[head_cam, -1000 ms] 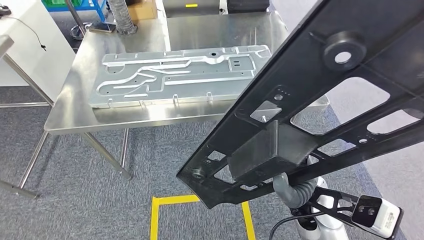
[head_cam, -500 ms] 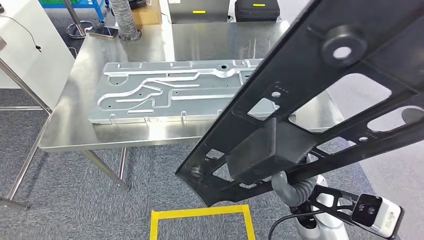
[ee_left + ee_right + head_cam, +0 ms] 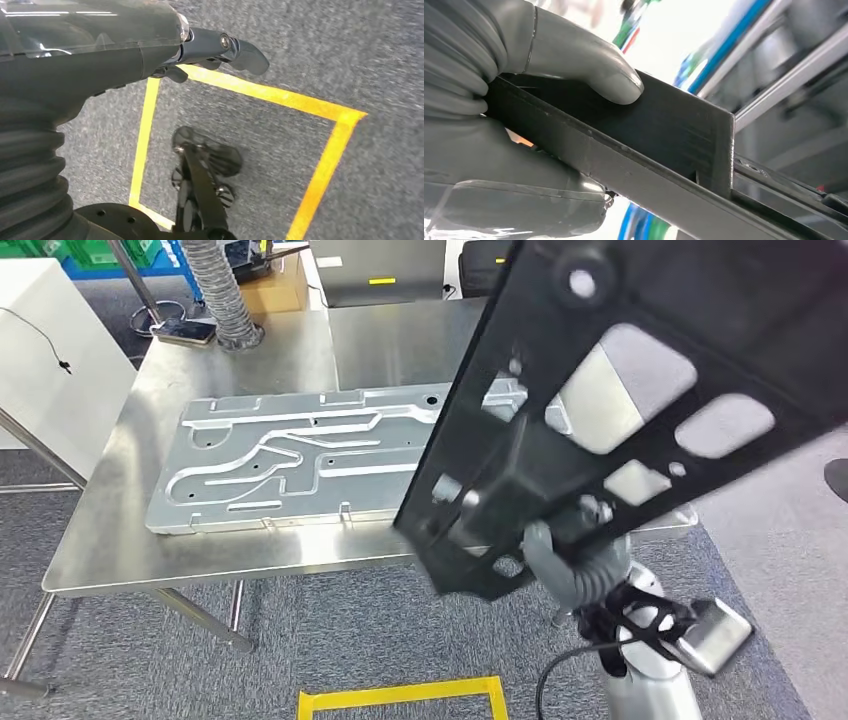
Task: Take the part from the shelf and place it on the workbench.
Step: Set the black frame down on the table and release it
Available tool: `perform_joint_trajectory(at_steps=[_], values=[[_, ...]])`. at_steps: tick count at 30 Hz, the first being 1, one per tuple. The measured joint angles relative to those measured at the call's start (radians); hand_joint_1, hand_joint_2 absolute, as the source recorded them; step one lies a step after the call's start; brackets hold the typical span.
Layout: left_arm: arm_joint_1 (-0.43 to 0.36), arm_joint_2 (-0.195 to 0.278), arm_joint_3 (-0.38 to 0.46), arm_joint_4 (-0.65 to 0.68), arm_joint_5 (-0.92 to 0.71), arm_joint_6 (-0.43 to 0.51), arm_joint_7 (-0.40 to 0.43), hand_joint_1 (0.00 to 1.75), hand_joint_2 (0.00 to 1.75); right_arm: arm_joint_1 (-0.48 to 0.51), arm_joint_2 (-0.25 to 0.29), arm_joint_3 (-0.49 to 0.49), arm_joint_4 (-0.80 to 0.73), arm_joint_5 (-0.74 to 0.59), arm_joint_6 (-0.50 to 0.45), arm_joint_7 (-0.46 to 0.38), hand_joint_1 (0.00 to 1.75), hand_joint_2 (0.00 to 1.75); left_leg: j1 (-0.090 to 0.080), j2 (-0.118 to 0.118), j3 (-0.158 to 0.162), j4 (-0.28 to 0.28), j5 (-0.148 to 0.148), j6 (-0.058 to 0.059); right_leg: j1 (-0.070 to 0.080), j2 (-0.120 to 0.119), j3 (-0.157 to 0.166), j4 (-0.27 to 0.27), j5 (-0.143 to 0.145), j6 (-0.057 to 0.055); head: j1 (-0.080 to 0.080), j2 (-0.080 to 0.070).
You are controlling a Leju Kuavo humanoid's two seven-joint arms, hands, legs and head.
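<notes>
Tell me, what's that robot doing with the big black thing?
The robot's right hand grips a large black frame, a flat part with cutouts, and holds it tilted in the air by a steel workbench. A silver metal plate already lies on that bench. The left hand hangs over grey carpet marked with yellow tape, holding nothing. The frame is not yet set down.

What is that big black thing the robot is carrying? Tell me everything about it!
The black part is a long flat frame, plastic-looking, full of cut-out windows and small round holes, with a boxy block on it. It is tilted in the air above the near edge of the steel workbench. The right hand grips its lower end, thumb pressed on the block.
</notes>
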Motion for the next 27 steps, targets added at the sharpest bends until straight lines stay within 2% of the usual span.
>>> perform_joint_trajectory(at_steps=[2, 3, 4, 7, 8, 9, 10, 12, 13, 14, 15, 16, 17, 18, 19, 21, 23, 24, 25, 27], values=[[0.001, 0.0, 0.005, 0.0, 0.0, 0.002, -0.002, 0.0, 1.75, -0.057, -0.009, -0.024, 0.037, 0.085, -0.079, 0.036, 1.75, 1.75, -0.002, 0.001, 0.023, -0.134, 0.117, 0.01, 0.002, 0.002, 0.02, 0.003, -0.017, 0.006, 0.0, 0.0], [0.001, 0.0, 0.008, 0.0, 0.0, 0.002, -0.003, 0.0, 1.75, -0.092, -0.017, -0.035, 0.063, 0.134, -0.12, 0.056, 1.75, 1.75, -0.004, 0.001, 0.031, -0.185, 0.164, 0.016, 0.003, 0.004, 0.024, 0.004, -0.024, 0.01, 0.0, 0.0], [0.001, 0.0, 0.011, 0.0, 0.0, 0.002, -0.005, 0.0, 1.75, -0.129, -0.027, -0.043, 0.093, 0.194, -0.163, 0.08, 1.75, 1.75, -0.006, 0.001, 0.034, -0.214, 0.196, 0.022, 0.004, 0.006, 0.024, 0.006, -0.03, 0.016, 0.0, 0.0], [-0.001, 0.0, 0.015, 0.0, -0.003, -0.002, -0.008, 0.0, 1.75, -0.245, -0.068, -0.055, 0.194, 0.448, -0.293, 0.176, 1.75, 1.75, -0.005, 0.001, 0.035, -0.226, 0.21, 0.037, 0.005, 0.007, 0.023, 0.006, -0.041, 0.033, 0.0, 0.0], [-0.003, 0.0, 0.015, 0.0, -0.005, -0.004, -0.01, 0.0, 1.75, -0.286, -0.083, -0.054, 0.234, 0.546, -0.329, 0.211, 1.75, 1.75, -0.003, 0.001, 0.038, -0.23, 0.211, 0.043, 0.005, 0.004, 0.018, 0.02, -0.052, 0.039, 0.0, 0.0], [-0.004, 0.0, 0.015, 0.0, -0.008, -0.006, -0.011, 0.0, 1.75, -0.33, -0.098, -0.051, 0.277, 0.643, -0.358, 0.249, 1.75, 1.75, 0.0, 0.001, 0.04, -0.234, 0.212, 0.048, 0.003, 0.002, 0.0, 0.056, -0.072, 0.045, 0.0, 0.0], [-0.005, 0.0, 0.015, 0.0, -0.011, -0.008, -0.012, 0.0, 1.75, -0.373, -0.112, -0.045, 0.325, 0.74, -0.378, 0.29, 1.75, 1.75, 0.001, 0.001, 0.041, -0.236, 0.212, 0.051, 0.0, -0.001, -0.03, 0.114, -0.099, 0.051, 0.0, 0.0], [-0.006, 0.001, 0.015, 0.0, -0.019, -0.011, -0.013, 0.0, 1.75, -0.461, -0.132, -0.022, 0.443, 0.931, -0.402, 0.372, 1.75, 1.75, 0.001, 0.0, 0.042, -0.235, 0.208, 0.054, -0.005, -0.002, -0.112, 0.252, -0.149, 0.06, 0.0, 0.0], [-0.007, 0.001, 0.015, 0.0, -0.022, -0.012, -0.013, 0.0, 1.75, -0.503, -0.138, -0.004, 0.51, 1.015, -0.406, 0.403, 1.75, 1.75, 0.001, 0.0, 0.043, -0.234, 0.206, 0.054, -0.007, -0.003, -0.142, 0.292, -0.151, 0.064, 0.0, 0.0], [-0.007, 0.001, 0.015, 0.0, -0.026, -0.013, -0.012, 0.0, 1.75, -0.545, -0.141, 0.018, 0.585, 1.093, -0.408, 0.426, 1.75, 1.75, 0.001, 0.0, 0.045, -0.233, 0.204, 0.053, -0.01, -0.004, -0.153, 0.293, -0.131, 0.066, 0.0, 0.0], [-0.008, 0.001, 0.015, 0.0, -0.029, -0.013, -0.011, 0.0, 1.75, -0.585, -0.142, 0.043, 0.663, 1.162, -0.411, 0.442, 1.75, 1.75, 0.001, 0.0, 0.049, -0.231, 0.201, 0.051, -0.012, -0.005, -0.143, 0.251, -0.091, 0.066, 0.0, 0.0], [-0.01, 0.001, 0.015, 0.0, -0.032, -0.014, -0.009, 0.0, 1.75, -0.622, -0.143, 0.069, 0.737, 1.22, -0.415, 0.451, 1.75, 1.75, 0.001, -0.002, 0.052, -0.229, 0.197, 0.048, -0.015, -0.006, -0.118, 0.18, -0.042, 0.066, 0.0, 0.0], [-0.011, 0.001, 0.015, 0.0, -0.035, -0.015, -0.008, 0.0, 1.75, -0.658, -0.14, 0.096, 0.809, 1.269, -0.419, 0.454, 1.75, 1.75, 0.0, -0.003, 0.054, -0.226, 0.193, 0.044, -0.015, -0.007, -0.09, 0.11, -0.005, 0.063, 0.0, 0.0], [-0.013, 0.001, 0.015, 0.0, -0.039, -0.017, -0.007, 0.0, 1.75, -0.691, -0.133, 0.125, 0.88, 1.311, -0.42, 0.447, 1.75, 1.75, -0.001, -0.004, 0.054, -0.224, 0.191, 0.039, -0.013, -0.006, -0.07, 0.057, 0.018, 0.059, 0.0, 0.0], [-0.015, 0.001, 0.015, 0.0, -0.043, -0.018, -0.007, 0.0, 1.75, -0.72, -0.122, 0.157, 0.949, 1.348, -0.418, 0.433, 1.75, 1.75, -0.002, -0.005, 0.053, -0.223, 0.19, 0.033, -0.011, -0.005, -0.06, 0.028, 0.026, 0.054, 0.0, 0.0], [-0.017, 0.002, 0.014, 0.0, -0.051, -0.021, -0.009, 0.0, 1.75, -0.76, -0.097, 0.229, 1.082, 1.411, -0.414, 0.396, 1.75, 1.75, -0.002, -0.005, 0.053, -0.226, 0.191, 0.022, -0.006, -0.004, -0.058, 0.018, 0.024, 0.041, 0.0, 0.0], [-0.018, 0.003, 0.013, 0.0, -0.056, -0.022, -0.011, 0.0, 1.75, -0.771, -0.069, 0.289, 1.18, 1.444, -0.418, 0.366, 1.75, 1.75, 0.0, -0.004, 0.049, -0.216, 0.181, 0.011, -0.008, -0.006, -0.054, 0.012, 0.027, 0.026, 0.0, 0.0], [-0.018, 0.003, 0.012, 0.0, -0.057, -0.023, -0.012, 0.0, 1.75, -0.771, -0.051, 0.314, 1.218, 1.45, -0.424, 0.354, 1.75, 1.75, 0.001, -0.003, 0.038, -0.189, 0.164, 0.006, -0.009, -0.006, -0.052, 0.009, 0.028, 0.019, 0.0, 0.0], [-0.018, 0.004, 0.012, 0.0, -0.058, -0.024, -0.012, 0.0, 1.75, -0.771, -0.033, 0.335, 1.251, 1.454, -0.434, 0.343, 1.75, 1.75, 0.002, -0.001, 0.014, -0.138, 0.136, 0.002, -0.009, -0.007, -0.05, 0.007, 0.028, 0.013, 0.0, 0.0], [-0.019, 0.004, 0.012, 0.0, -0.058, -0.024, -0.013, 0.0, 1.75, -0.768, 0.0, 0.373, 1.311, 1.455, -0.465, 0.328, 1.75, 1.75, 0.002, 0.0, -0.056, 0.006, 0.074, -0.003, -0.005, -0.007, -0.049, 0.008, 0.026, 0.006, 0.0, 0.0]])
